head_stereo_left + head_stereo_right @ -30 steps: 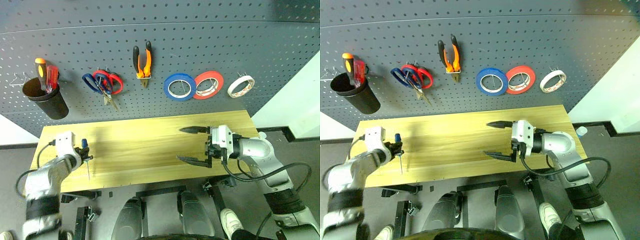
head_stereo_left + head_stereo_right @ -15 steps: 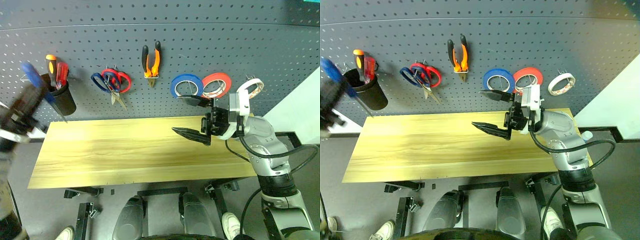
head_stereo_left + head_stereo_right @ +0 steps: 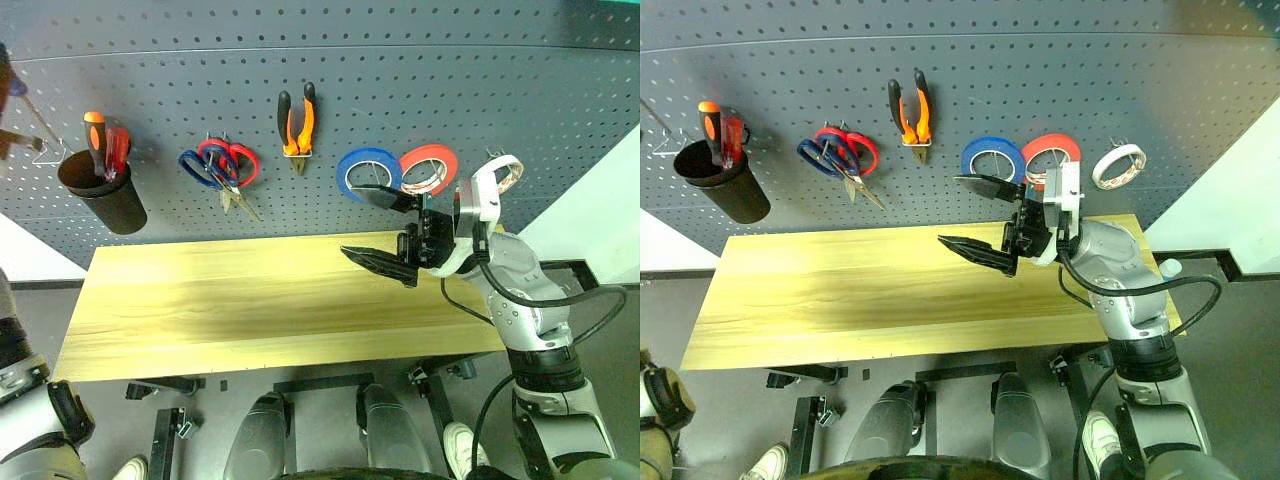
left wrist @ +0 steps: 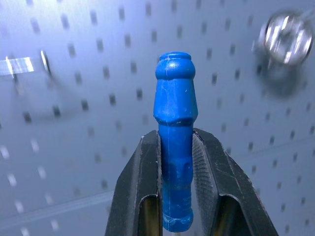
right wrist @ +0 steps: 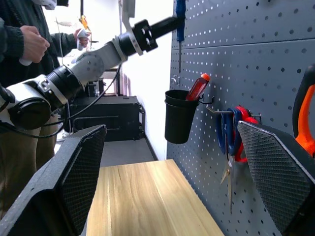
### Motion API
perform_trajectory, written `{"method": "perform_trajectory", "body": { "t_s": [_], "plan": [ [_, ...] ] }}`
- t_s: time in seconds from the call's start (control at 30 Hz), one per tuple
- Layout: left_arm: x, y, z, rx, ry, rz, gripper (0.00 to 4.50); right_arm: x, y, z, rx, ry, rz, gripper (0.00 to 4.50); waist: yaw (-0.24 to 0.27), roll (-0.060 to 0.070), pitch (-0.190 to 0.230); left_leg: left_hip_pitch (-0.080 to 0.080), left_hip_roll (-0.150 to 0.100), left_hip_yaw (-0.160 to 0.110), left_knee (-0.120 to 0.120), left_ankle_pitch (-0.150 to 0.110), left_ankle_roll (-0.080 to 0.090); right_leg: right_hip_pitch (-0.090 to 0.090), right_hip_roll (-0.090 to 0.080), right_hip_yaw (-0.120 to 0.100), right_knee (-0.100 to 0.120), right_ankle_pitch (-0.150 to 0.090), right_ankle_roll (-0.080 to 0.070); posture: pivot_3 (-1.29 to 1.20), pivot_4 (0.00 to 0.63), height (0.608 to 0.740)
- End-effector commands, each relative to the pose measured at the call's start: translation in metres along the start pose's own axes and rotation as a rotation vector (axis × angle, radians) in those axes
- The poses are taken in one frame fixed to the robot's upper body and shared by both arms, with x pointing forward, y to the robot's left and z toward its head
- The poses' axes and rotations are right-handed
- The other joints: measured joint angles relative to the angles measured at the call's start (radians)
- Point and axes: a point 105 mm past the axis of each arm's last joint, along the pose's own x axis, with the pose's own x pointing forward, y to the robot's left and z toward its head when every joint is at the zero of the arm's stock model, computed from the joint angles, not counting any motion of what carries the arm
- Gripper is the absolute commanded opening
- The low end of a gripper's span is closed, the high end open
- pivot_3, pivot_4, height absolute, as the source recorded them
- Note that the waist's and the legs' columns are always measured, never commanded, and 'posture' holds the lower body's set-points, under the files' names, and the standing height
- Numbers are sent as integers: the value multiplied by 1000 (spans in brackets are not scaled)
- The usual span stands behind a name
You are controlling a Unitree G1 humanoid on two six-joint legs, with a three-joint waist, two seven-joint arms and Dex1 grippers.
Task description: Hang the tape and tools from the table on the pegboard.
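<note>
My left gripper (image 4: pixel 175 140) is shut on the blue-handled screwdriver (image 4: pixel 176 98), held up against the dark grey pegboard (image 3: pixel 420 90). In the right wrist view that gripper (image 5: pixel 178 20) holds the screwdriver (image 5: pixel 180 29) shaft-down above the black cup (image 5: pixel 179 115). My right gripper (image 3: pixel 372 228) hovers open and empty over the right part of the wooden table (image 3: pixel 250 300). On the pegboard hang the orange-and-black pliers (image 3: pixel 297 125), the dark-blue scissors (image 3: pixel 200 168) and the whitish tape (image 3: pixel 1114 165).
Red-handled scissors (image 3: pixel 240 160) overlap the blue ones. A blue roll (image 3: pixel 368 172) and a red roll (image 3: pixel 430 168) hang beside the whitish tape. The black cup (image 3: pixel 100 190) holds an orange and a red screwdriver. A person (image 5: pixel 19 44) stands beyond the table's left end.
My left gripper has lifted the blue screwdriver from the table's left end up to the pegboard above the cup. The right gripper rose higher above the table, then held still.
</note>
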Motion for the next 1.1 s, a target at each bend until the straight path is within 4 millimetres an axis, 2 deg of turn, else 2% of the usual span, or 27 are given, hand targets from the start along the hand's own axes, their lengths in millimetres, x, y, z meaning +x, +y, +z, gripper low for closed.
{"method": "perform_trajectory", "body": {
  "t_s": [0.03, 0.1, 0.27, 0.37, 0.47, 0.53, 0.6, 0.7, 0.77, 0.87, 0.97, 1.1],
  "plan": [
    [1, -1, 0, 4, -31, -25, 493, -3, 1, 13, -58, -23, -12, 4500, 0, 0, 0, 0, 0, 0, 0, 0, 0, 0, 0, 0, 0, 0, 0, -36, 118, 733],
    [-1, 2, -6, -26, -22, -9, 493, -5, 1, 12, -63, -16, -18, 4500, -1, 0, 0, 0, 0, 0, 0, 0, 0, 0, 0, 0, 0, 0, 0, -36, 118, 733],
    [-6, 2, -15, -84, -11, -7, 2123, -8, 1, 10, -67, 1, -25, 4500, -2, 0, 0, 0, 0, 0, 0, 0, 0, 0, 0, 0, 0, 0, 0, -41, 114, 733],
    [-9, 6, -15, -39, -4, 18, 3113, -8, 1, 8, -67, 7, -25, 4500, -2, -1, 0, 0, 0, 0, 0, 0, 0, 0, 0, 0, 0, 0, 0, -34, 113, 733],
    [-14, 9, -10, -29, -13, 26, 3113, -8, 1, 6, -69, 16, -24, 4500, -3, 0, 0, 0, 0, 0, 0, 0, 0, 0, 0, 0, 1, 0, 0, -31, 115, 733],
    [-23, 4, 5, -70, -47, -29, 3113, -10, 1, 4, -69, 30, -23, 4500, -4, 0, 0, 0, 0, 0, 0, 0, 0, 0, 0, 0, 1, 0, 0, -33, 114, 733],
    [-35, -9, 16, -106, -50, -124, 3113, -12, 2, 2, -67, 41, -25, 4500, -12, -1, -1, 0, 0, 0, 0, 0, 0, 0, 0, 0, 0, 0, 1, -33, 114, 733],
    [-63, -41, 15, -140, 51, -287, 3113, -20, 4, -5, -58, 75, -34, 4500, -22, -1, -1, 0, 0, 0, 0, 0, 0, 0, -1, 0, 0, 0, 1, -20, 114, 733],
    [-89, -66, -3, -153, 202, -373, 3113, -29, 6, -14, -47, 119, -42, 4500, -23, 0, -1, 0, 0, 0, 0, 0, 0, 0, -1, 0, 0, 0, 0, -13, 114, 733],
    [-127, -91, -36, -122, 416, -452, 3113, -43, 8, -31, -43, 192, -68, 4500, -23, 1, -2, 1, 0, 1, 0, 0, 0, 0, 0, 1, 1, -2, -4, -1, 114, 733],
    [-163, -107, -71, -90, 586, -465, 3113, -64, 9, -52, -69, 303, -104, 4500, -21, 1, -8, 3, 0, 1, 1, 0, 0, 3, 0, 1, 0, -2, -4, 8, 114, 733],
    [-200, -122, -109, -41, 682, -433, 3113, -104, 11, -83, -84, 473, -176, 4500, -13, 0, -16, 3, 0, 1, 3, 0, 0, 7, -1, 0, -3, -4, -2, 7, 116, 733]
  ]
}}
